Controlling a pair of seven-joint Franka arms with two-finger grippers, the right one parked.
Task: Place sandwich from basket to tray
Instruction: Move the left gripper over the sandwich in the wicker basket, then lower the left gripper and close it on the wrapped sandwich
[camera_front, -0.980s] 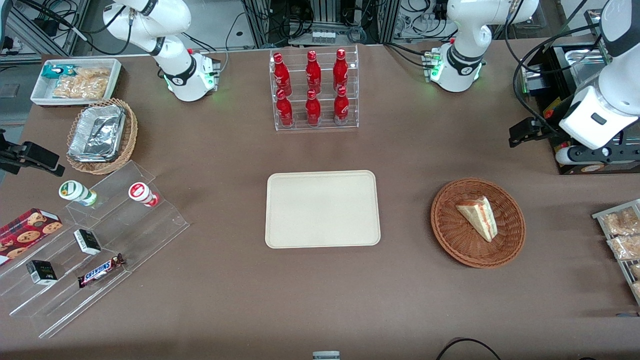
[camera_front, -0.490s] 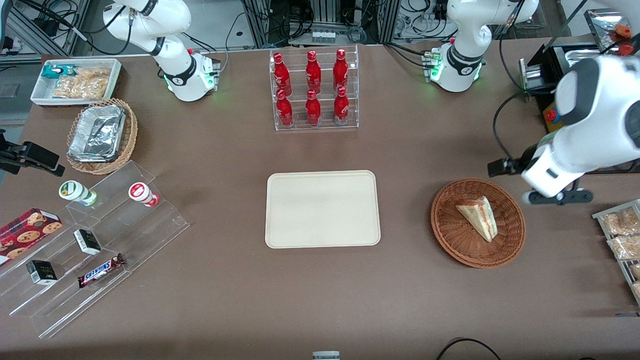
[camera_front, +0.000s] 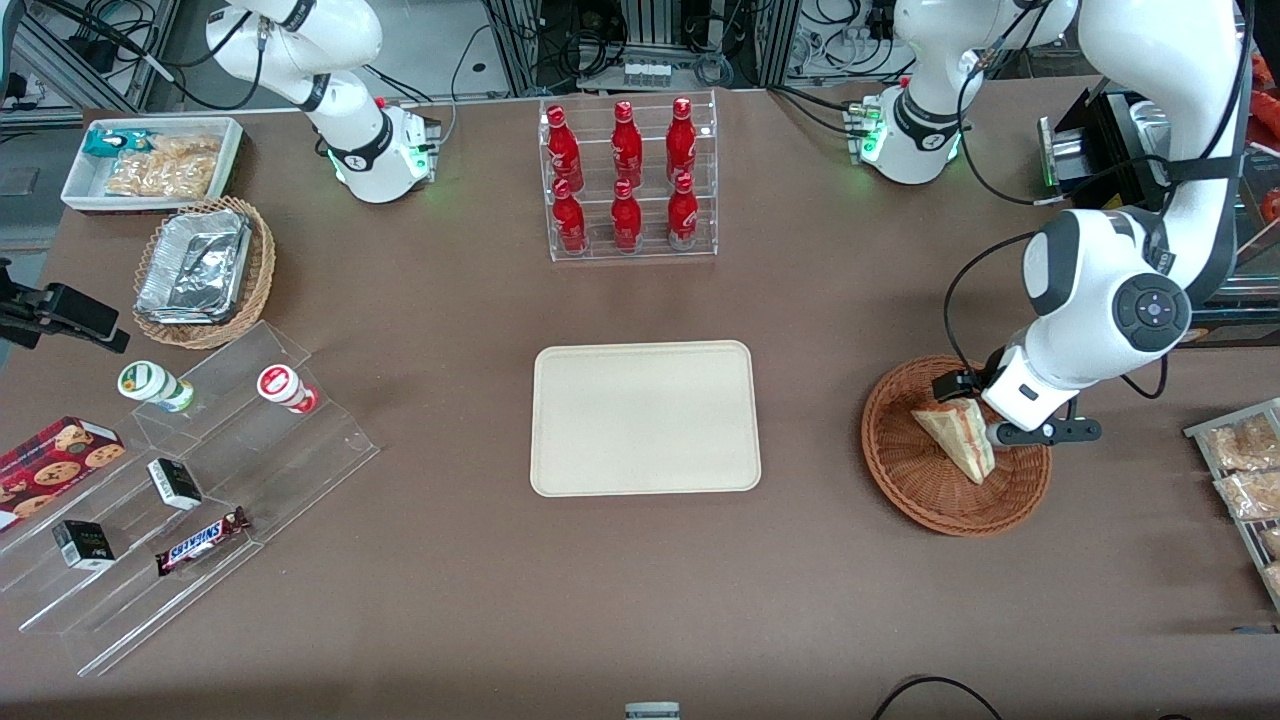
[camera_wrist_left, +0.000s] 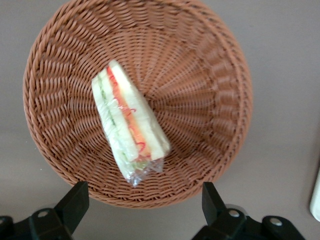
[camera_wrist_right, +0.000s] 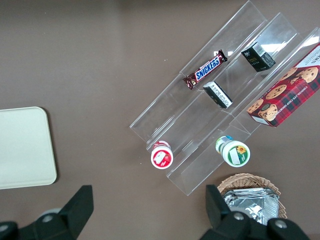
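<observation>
The sandwich (camera_front: 955, 440), a pale bread wedge in clear wrap, lies in the reddish-brown wicker basket (camera_front: 920, 490) toward the working arm's end of the table. My left gripper (camera_front: 1040, 432) hangs above the basket's rim, just beside the sandwich. In the left wrist view the gripper (camera_wrist_left: 142, 200) is open, its dark fingers spread wide above the basket's edge (camera_wrist_left: 200, 75) with nothing between them. There the sandwich (camera_wrist_left: 127, 125) shows red and green filling along its cut edge. The cream tray (camera_front: 645, 418) sits bare at the table's middle, and its corner (camera_wrist_right: 22, 147) shows in the right wrist view.
A clear rack of red bottles (camera_front: 627, 180) stands farther from the front camera than the tray. Snack packets (camera_front: 1245, 470) lie at the working arm's table edge. Acrylic steps (camera_front: 200, 480) with snacks, a tan basket of foil containers (camera_front: 200, 270) and a white bin (camera_front: 150, 160) are toward the parked arm's end.
The left arm has swung in from the table's edge, ending low over the basket beside the sandwich. The sandwich, basket and tray have not moved.
</observation>
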